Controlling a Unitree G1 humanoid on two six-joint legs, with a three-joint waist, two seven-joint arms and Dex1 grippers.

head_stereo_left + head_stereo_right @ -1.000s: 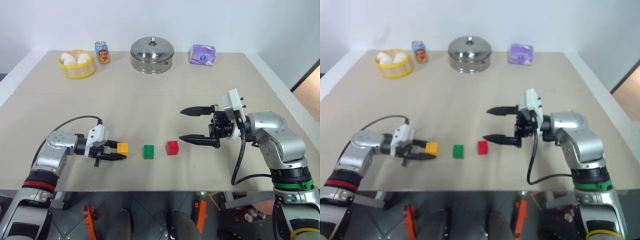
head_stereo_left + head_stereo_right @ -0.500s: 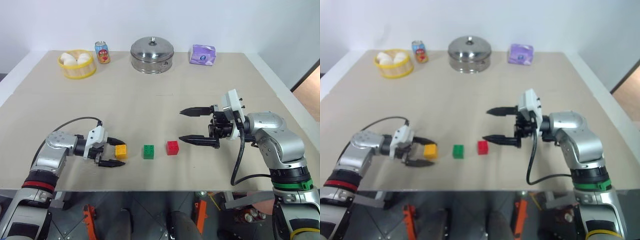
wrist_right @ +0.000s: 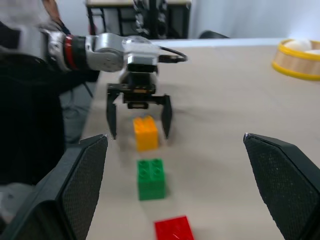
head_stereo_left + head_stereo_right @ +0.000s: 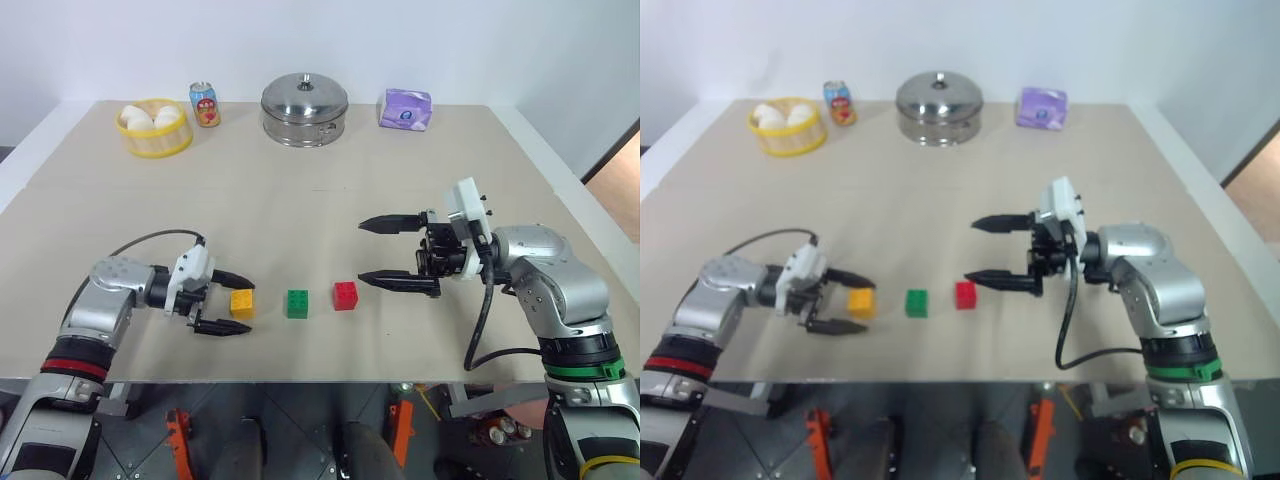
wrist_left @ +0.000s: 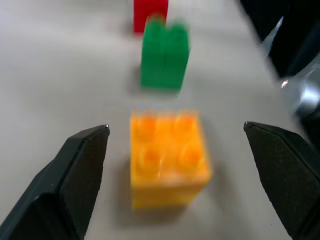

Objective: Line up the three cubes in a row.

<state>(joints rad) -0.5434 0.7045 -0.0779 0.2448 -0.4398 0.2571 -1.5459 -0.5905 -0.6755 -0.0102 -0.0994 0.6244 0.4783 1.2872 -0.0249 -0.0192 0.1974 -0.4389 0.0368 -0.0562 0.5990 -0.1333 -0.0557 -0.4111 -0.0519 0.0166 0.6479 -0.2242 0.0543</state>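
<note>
While no label reads clearly, soda can (image 4: 205, 103) shows red-blue print; left claw (image 4: 231, 303), right claw (image 4: 385, 252) wide.

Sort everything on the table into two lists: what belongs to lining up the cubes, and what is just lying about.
Part of the job:
- yellow-orange cube, between the open fingers of the left gripper
- green cube
- red cube

Just lying about, along the far edge of the table:
- yellow basket holding white round things
- soda can
- steel pot with lid
- purple packet

Both grippers' jaws wide apart
</note>
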